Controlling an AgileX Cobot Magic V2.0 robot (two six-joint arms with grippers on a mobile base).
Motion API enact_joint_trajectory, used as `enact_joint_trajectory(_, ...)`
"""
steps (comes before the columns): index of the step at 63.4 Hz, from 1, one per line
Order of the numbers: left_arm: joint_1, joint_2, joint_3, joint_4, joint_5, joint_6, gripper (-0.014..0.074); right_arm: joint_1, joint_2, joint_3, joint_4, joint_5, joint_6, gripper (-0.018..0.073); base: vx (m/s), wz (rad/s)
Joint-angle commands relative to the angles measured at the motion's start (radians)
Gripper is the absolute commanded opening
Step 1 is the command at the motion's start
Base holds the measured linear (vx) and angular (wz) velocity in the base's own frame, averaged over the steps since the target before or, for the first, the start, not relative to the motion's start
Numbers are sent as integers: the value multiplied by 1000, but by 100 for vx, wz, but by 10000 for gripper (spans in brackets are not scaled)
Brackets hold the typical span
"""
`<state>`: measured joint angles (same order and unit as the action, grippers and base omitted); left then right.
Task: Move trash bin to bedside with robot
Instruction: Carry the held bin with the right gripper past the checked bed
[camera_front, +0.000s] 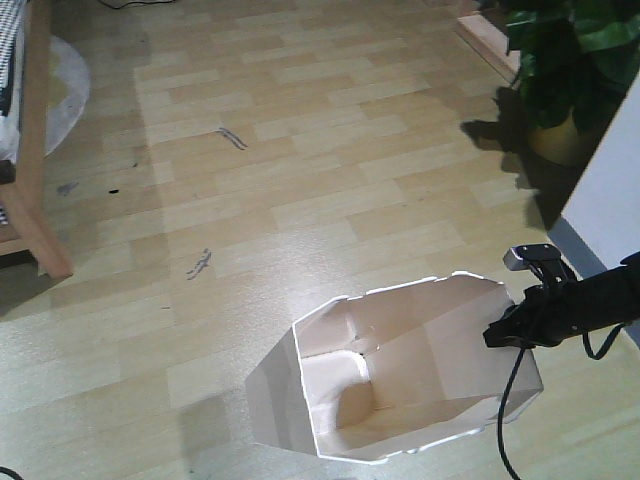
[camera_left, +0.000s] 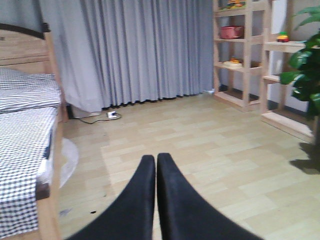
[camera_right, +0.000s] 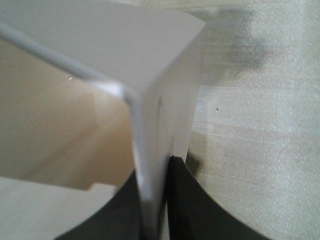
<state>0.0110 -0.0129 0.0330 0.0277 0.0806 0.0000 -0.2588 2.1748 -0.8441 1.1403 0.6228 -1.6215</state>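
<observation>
Here, one trash bin (camera_front: 420, 350); right hand (camera_front: 507, 336) pinches its rim, left hand (camera_left: 156, 161) closed, empty.

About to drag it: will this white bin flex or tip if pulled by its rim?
Probably flexes: the trash bin wall pinched in the right gripper looks thin. Likely light, since it looks empty. It should slide on the smooth wooden floor, though a one-sided rim pull could tip it.

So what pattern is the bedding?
Black-and-white check; the bedding shows best in the left wrist view.
</observation>
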Motion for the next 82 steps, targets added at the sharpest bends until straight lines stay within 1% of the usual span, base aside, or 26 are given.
enact_joint_trajectory(1, -6, -14, 12, -9, -75, -14, -6, -1, -67, -10, 80, 224, 13, -5, 8, 28)
enact_joint_trajectory(48, -6, -14, 12, -9, -75, -14, -6, -1, -67, -10, 80, 223, 13, -5, 8, 29)
enact_joint_trajectory(82, -6, -14, 12, -9, -75, -14, -6, -1, -67, -10, 80, 223, 13, -5, 5, 14)
